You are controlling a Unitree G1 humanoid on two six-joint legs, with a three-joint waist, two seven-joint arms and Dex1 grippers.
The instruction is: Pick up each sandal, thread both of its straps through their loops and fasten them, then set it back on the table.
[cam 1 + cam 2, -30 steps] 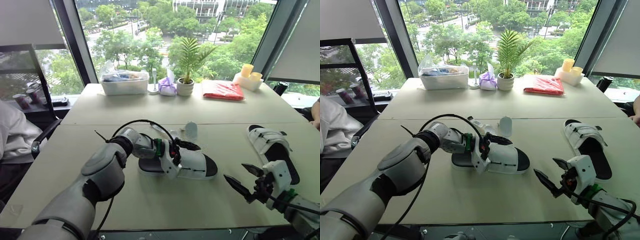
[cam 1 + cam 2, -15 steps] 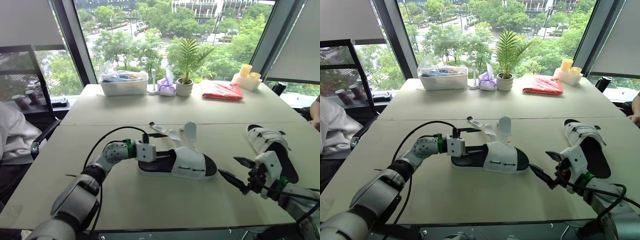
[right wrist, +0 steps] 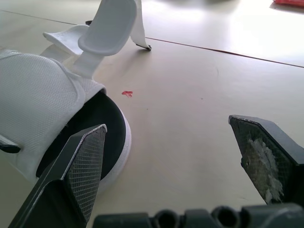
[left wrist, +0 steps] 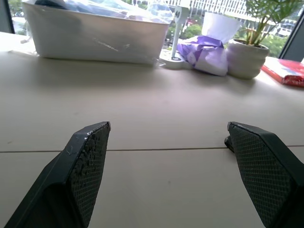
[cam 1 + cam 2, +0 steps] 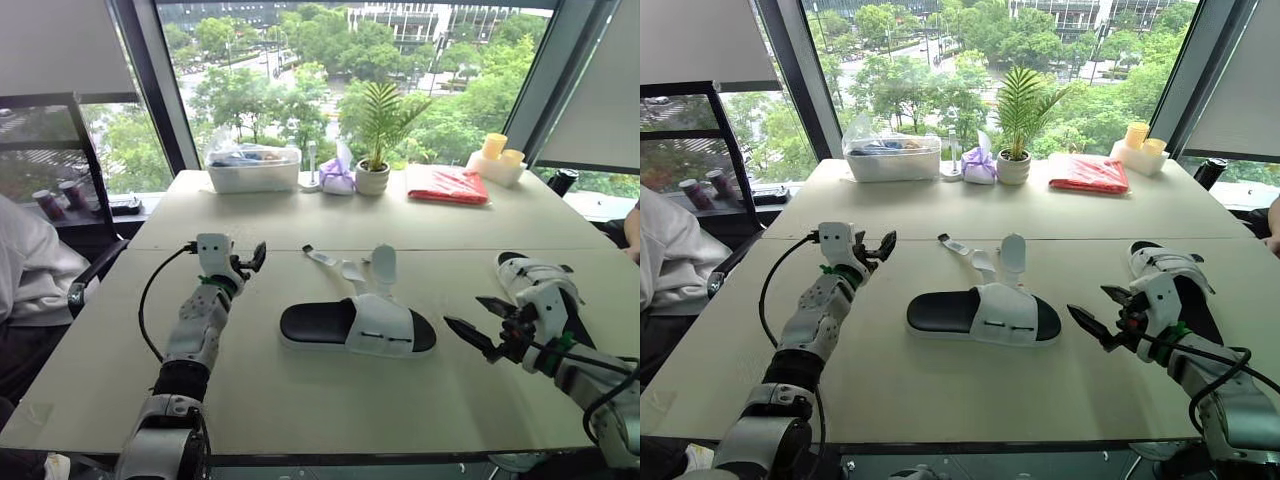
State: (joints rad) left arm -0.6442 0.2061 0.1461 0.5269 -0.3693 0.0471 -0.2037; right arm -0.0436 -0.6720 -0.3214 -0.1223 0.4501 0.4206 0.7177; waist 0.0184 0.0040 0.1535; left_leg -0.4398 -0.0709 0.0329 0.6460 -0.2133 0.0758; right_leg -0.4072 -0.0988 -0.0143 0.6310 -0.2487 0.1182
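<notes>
A white sandal with a black sole (image 5: pixel 357 325) lies flat mid-table, toe to the right. Its two loose straps (image 5: pixel 380 268) stick up and back, unfastened. My left gripper (image 5: pixel 248 260) is open and empty over the table's left part, well apart from that sandal; the left wrist view has its fingers (image 4: pixel 90 156) spread wide. To the right of the toe, my right gripper (image 5: pixel 464 312) hovers open and a short gap away, and the toe (image 3: pixel 52 118) lies ahead of its fingertips. A second white sandal (image 5: pixel 535 285) lies behind that gripper at the right edge.
Along the far edge stand a clear plastic box (image 5: pixel 250 167), a purple tissue pack (image 5: pixel 335 172), a potted plant (image 5: pixel 372 172), a red packet (image 5: pixel 446 183) and yellow cups (image 5: pixel 498 155). A person's white sleeve (image 5: pixel 25 270) is at the left.
My left gripper has moved away from above the sandal and drawn back to the left and rear. The sandal now lies flat on the table. The right gripper has edged slightly farther away.
</notes>
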